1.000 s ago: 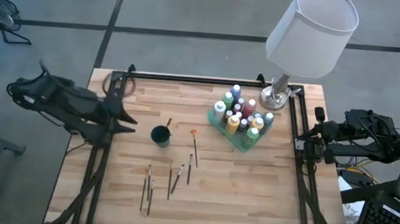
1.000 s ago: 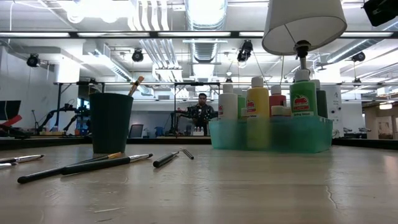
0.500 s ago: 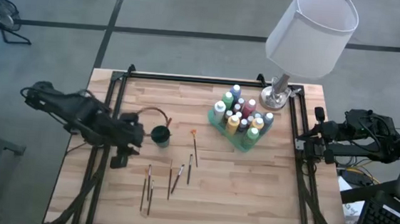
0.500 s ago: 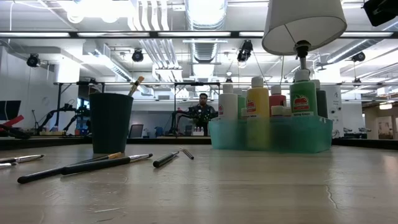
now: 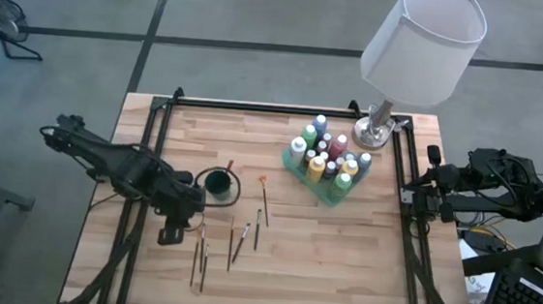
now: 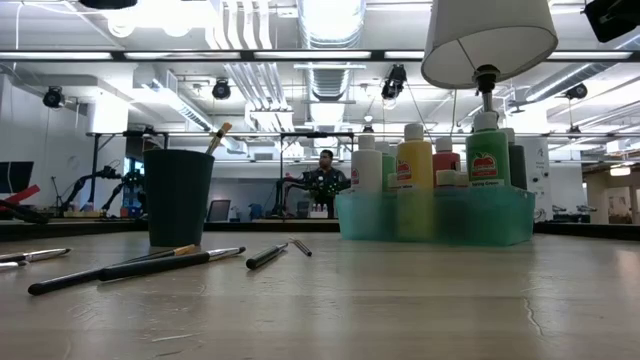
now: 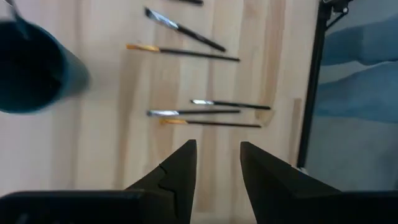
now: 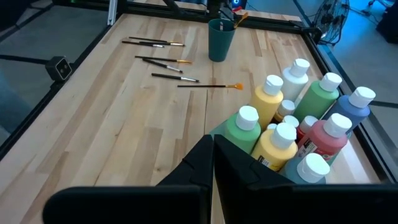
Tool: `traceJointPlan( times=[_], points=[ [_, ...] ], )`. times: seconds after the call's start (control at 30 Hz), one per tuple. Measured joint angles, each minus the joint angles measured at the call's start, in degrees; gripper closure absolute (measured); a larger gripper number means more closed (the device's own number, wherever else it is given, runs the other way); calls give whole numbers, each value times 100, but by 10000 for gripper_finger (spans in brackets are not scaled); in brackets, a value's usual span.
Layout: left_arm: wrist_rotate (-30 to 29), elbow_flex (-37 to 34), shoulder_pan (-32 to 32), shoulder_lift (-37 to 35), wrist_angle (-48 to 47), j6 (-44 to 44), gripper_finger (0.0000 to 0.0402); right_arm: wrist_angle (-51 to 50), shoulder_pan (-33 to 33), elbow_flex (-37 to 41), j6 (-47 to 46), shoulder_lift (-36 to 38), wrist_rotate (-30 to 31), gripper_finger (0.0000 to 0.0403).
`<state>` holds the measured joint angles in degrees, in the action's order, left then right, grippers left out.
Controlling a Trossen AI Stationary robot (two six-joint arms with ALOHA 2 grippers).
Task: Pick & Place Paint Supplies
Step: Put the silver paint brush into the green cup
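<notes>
Several thin brushes (image 5: pixel 200 253) lie flat on the wooden table near its front left; my left wrist view shows them (image 7: pixel 205 112) just ahead of the fingers. One more brush (image 5: pixel 228 168) stands in the dark green cup (image 5: pixel 218 183). Paint bottles with white caps (image 5: pixel 327 161) stand packed in the translucent green tray (image 8: pixel 219 129). My left gripper (image 7: pixel 217 152) hangs open over bare wood just left of the brushes (image 5: pixel 170 233), pointing steeply down, with nothing between its fingers. My right gripper (image 8: pixel 213 146) waits shut at the table's right edge (image 5: pixel 412 190).
A table lamp with a white shade (image 5: pixel 420 47) stands at the far right corner, its base (image 5: pixel 375 131) next to the tray. Black frame rails (image 5: pixel 130 228) run along the table's left and right edges. Bare wood lies between the brushes and the tray.
My left gripper has swung from beside the cup at the table's left edge toward the near edge and down, tipping from a slant to pointing steeply down over the wood beside the brushes. Nothing on the table has moved.
</notes>
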<state>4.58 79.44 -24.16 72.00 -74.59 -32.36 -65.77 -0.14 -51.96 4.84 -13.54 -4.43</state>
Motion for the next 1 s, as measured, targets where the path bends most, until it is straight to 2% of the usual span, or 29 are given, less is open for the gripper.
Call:
traceJointPlan(
  times=[0.2, 0.53, 0.77, 1.0],
  points=[
    [289, 0, -4, 206, 13, -429, 277, 0, 1, 0, -2, -1, -1, 394],
    [74, -2, -33, 204, 213, -1582, 289, 2, -1, 0, 6, 0, 1, 394],
    [-54, -22, -39, 204, 236, -1637, 308, -1, -1, 2, 9, 0, 1, 394],
    [33, -418, -39, 200, 783, -1708, 312, 2, 0, 0, 4, 0, 1, 394]
  ],
)
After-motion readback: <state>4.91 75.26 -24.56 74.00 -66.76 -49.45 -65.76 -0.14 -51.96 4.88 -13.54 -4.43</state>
